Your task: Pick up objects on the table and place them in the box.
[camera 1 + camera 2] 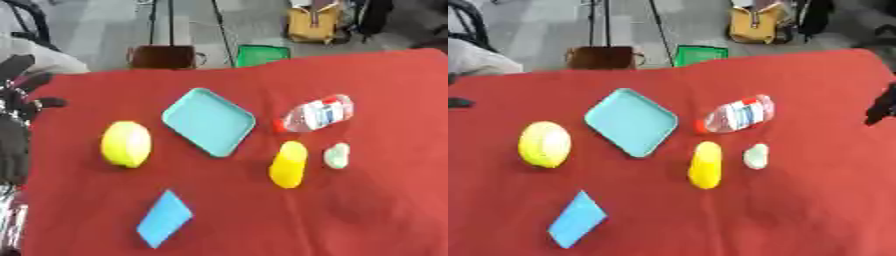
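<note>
Here, the left robot hand (19, 95) is seen at the left edge of the surface (367, 200), its fingers relaxed and spread, nothing grasped. Nearest to it, just to its right, a round yellow object (126, 144) is lying; farther right and slightly beyond sits the teal tray (208, 121), apparently the box to be filled, with nothing in it. Nearer the robot, a flat blue piece (164, 218) is set apart from the rest. Well to the right lie a yellow oblong object (289, 164), a clear bottle with a red cap (315, 113) on its side, and a small pale green item (337, 155). Only a dark sliver of the right robot hand (881, 106) is shown at the right edge, so its fingers cannot be judged. A roll could be provoked if the round object or the bottle were nudged, and the flat piece could be missed by the fingers.
</note>
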{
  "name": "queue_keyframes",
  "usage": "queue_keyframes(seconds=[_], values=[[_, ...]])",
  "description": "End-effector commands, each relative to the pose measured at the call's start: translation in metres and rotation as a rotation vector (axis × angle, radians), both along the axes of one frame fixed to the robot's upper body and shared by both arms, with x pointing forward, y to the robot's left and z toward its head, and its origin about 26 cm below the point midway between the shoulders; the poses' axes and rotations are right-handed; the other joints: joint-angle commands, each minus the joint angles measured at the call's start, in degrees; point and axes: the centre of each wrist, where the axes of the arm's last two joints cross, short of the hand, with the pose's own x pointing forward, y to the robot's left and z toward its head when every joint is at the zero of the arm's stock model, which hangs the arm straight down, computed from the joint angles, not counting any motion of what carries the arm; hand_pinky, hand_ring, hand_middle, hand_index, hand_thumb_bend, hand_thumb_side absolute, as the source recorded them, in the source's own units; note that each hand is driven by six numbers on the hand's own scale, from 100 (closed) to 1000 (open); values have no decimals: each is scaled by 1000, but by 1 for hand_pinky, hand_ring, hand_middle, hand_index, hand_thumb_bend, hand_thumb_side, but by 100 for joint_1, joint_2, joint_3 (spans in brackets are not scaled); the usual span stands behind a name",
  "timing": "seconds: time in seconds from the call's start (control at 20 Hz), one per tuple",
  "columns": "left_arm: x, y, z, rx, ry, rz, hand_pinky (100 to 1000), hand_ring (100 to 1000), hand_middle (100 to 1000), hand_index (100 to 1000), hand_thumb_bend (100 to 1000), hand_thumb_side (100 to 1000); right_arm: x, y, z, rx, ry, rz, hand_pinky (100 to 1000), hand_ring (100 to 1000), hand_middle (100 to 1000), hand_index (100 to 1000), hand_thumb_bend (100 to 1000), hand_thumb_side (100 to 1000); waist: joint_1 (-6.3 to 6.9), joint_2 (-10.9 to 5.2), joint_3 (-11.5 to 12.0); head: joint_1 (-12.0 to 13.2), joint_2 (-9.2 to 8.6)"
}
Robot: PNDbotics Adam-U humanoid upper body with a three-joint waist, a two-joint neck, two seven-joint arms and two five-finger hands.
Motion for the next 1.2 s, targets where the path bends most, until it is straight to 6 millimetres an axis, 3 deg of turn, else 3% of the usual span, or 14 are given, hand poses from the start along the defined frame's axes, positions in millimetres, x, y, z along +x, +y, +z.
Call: queue_keyframes(seconds=[0.05,0.8,0.85,1.0,1.05,1.1,1.15,1.2], values=[[-2,4,10,31,-30,5,639,833,886,927,519,860,0,-1,11,-52,-61,26,574,631,634,798,100,689,-25,-86,4,-6,-47],[-2,5,10,42,-32,13,639,832,886,927,507,857,0,-1,11,-57,-61,26,574,630,635,798,100,688,-2,-71,2,-12,-37],[-2,6,11,51,-32,19,645,827,878,928,482,810,0,-1,11,-57,-61,26,574,630,635,798,100,688,0,-71,4,-16,-35],[-9,26,17,273,-37,145,663,814,859,937,480,738,-1,-3,11,-61,-59,22,574,630,635,798,100,688,6,-85,0,-29,-30],[-10,29,18,326,-37,175,681,803,844,937,518,693,-1,-3,11,-62,-59,21,574,630,635,798,100,688,9,-87,-3,-27,-28],[-13,37,22,462,-20,218,737,801,822,937,651,646,-1,-3,11,-64,-58,20,574,629,635,798,100,689,31,-96,-6,-40,-12],[-15,43,26,606,0,269,737,801,822,937,651,646,-1,-3,11,-66,-57,21,574,629,635,798,100,689,42,-103,-15,-42,1],[-16,45,28,730,25,309,772,829,828,942,717,653,-1,-3,11,-67,-56,22,574,629,635,798,100,690,57,-108,-28,-42,10]])
